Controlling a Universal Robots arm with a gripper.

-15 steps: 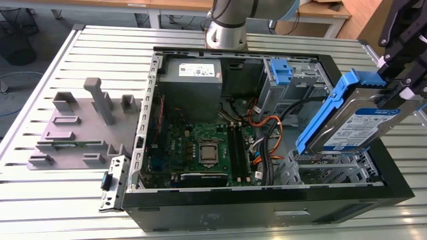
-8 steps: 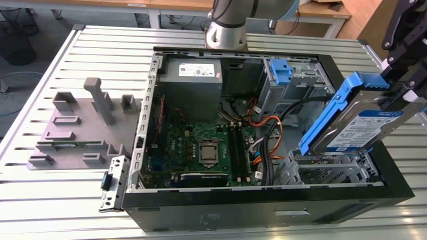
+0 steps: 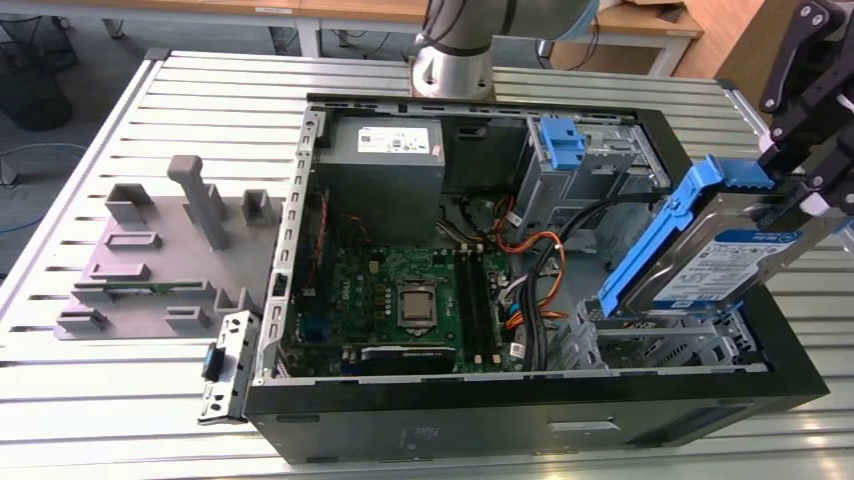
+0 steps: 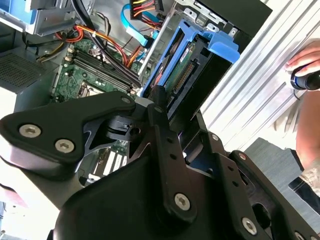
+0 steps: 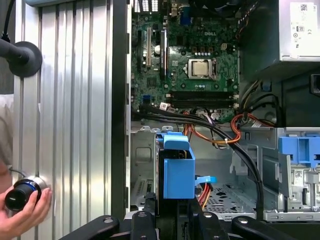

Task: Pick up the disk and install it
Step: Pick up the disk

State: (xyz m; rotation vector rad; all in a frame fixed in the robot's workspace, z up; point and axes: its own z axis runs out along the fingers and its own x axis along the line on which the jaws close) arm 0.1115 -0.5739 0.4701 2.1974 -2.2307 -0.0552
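Observation:
The disk (image 3: 721,250) is a silver drive with a white-and-blue label in a blue carrier frame. It hangs tilted, one end low, over the metal drive cage (image 3: 654,345) at the exterior view's right of the open computer case (image 3: 534,400). My gripper (image 3: 807,200) is shut on the disk's upper end. In the second wrist view the black fingers (image 4: 159,107) clamp the disk (image 4: 182,75), whose underside and connector show. In the first wrist view the blue carrier (image 5: 178,170) stands just beyond my gripper (image 5: 172,222), above the cage.
Inside the case lie the green motherboard (image 3: 407,295), a grey power supply box (image 3: 384,150), orange and black cables (image 3: 541,255) and a blue latch (image 3: 563,145). A grey fixture (image 3: 160,250) sits on the slatted table. A person's hand (image 5: 25,210) holds a black cylinder beside the case.

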